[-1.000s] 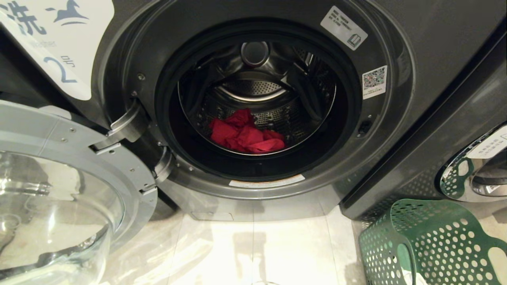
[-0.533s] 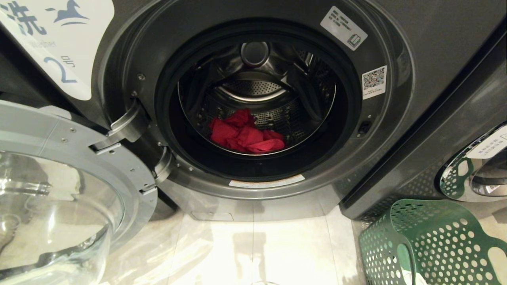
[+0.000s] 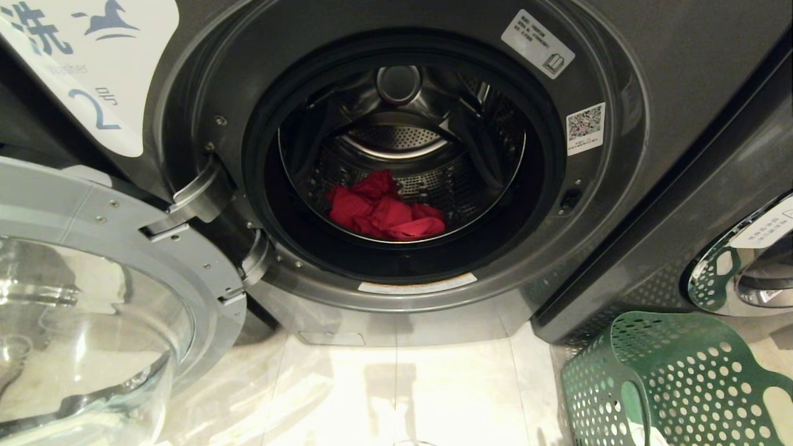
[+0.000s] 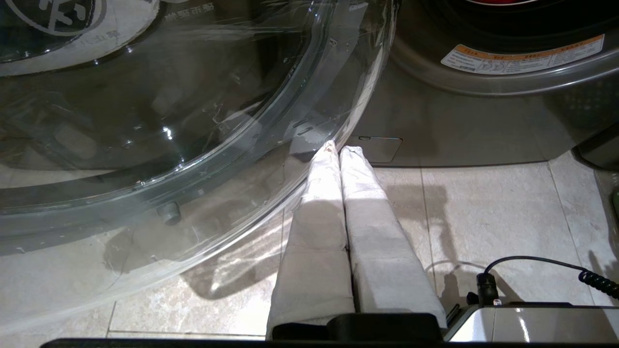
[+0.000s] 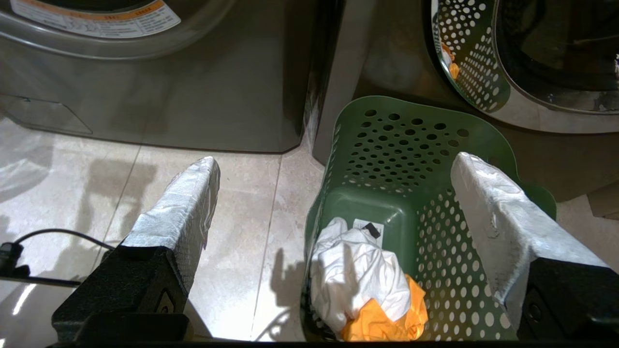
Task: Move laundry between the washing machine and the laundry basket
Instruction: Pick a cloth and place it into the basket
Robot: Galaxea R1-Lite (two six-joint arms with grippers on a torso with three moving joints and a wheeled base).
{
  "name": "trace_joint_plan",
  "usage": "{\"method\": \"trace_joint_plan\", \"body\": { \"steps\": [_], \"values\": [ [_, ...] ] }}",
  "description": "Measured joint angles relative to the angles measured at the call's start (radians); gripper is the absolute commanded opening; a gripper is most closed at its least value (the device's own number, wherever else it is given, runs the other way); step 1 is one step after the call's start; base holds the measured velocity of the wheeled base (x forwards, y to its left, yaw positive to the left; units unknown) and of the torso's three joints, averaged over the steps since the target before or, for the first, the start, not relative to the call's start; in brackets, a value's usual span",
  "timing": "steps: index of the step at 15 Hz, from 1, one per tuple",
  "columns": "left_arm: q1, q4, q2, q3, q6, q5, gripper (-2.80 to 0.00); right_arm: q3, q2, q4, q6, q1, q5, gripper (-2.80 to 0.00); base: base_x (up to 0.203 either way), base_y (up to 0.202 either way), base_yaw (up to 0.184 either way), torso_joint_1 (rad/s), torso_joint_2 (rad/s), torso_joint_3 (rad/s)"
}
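The washing machine (image 3: 619,173), dark grey and labelled 2, has its door swung open to the left. A red garment (image 3: 384,210) lies in its steel drum. The green laundry basket (image 3: 681,378) stands on the floor at the lower right. Inside the laundry basket (image 5: 401,145) lie a white garment (image 5: 353,275) and an orange one (image 5: 382,319). My right gripper (image 5: 333,166) hangs open above the basket's near edge, empty. My left gripper (image 4: 338,150) is shut and empty, low over the tiles beside the glass door (image 4: 169,121). Neither arm shows in the head view.
The open glass door (image 3: 93,310) juts out at the lower left. A neighbouring machine's chrome-rimmed door (image 3: 743,266) stands above and behind the basket. Pale floor tiles (image 3: 396,396) lie before the machine. A black cable (image 4: 541,270) runs by the left wrist.
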Motion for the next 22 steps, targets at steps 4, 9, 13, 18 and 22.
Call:
{"method": "trace_joint_plan", "body": {
  "steps": [4,9,13,18,22],
  "values": [
    [0.000,0.000,0.000,0.000,0.000,0.000,-2.80,0.000,-0.003,0.001,0.005,0.000,-0.005,0.00,0.000,0.000,0.000,0.000,0.00,0.000],
    [0.000,0.000,0.000,0.000,0.000,0.000,-2.80,0.000,-0.003,0.002,-0.033,0.000,0.001,0.00,0.000,0.000,0.000,0.000,0.00,0.000],
    [0.000,0.000,0.000,0.000,0.000,0.000,-2.80,0.000,-0.003,0.002,-0.035,0.000,0.002,0.00,0.000,0.000,0.000,0.000,0.00,0.000],
    [0.000,0.000,0.000,0.000,0.000,0.000,-2.80,0.000,-0.003,0.002,-0.031,0.000,0.000,0.00,0.000,0.000,0.000,0.000,0.00,0.000],
    [0.001,0.000,0.000,0.000,0.000,0.000,-2.80,0.000,-0.003,0.003,-0.028,0.000,0.000,0.00,0.000,0.000,0.000,0.000,0.00,0.000]
  ]
}}
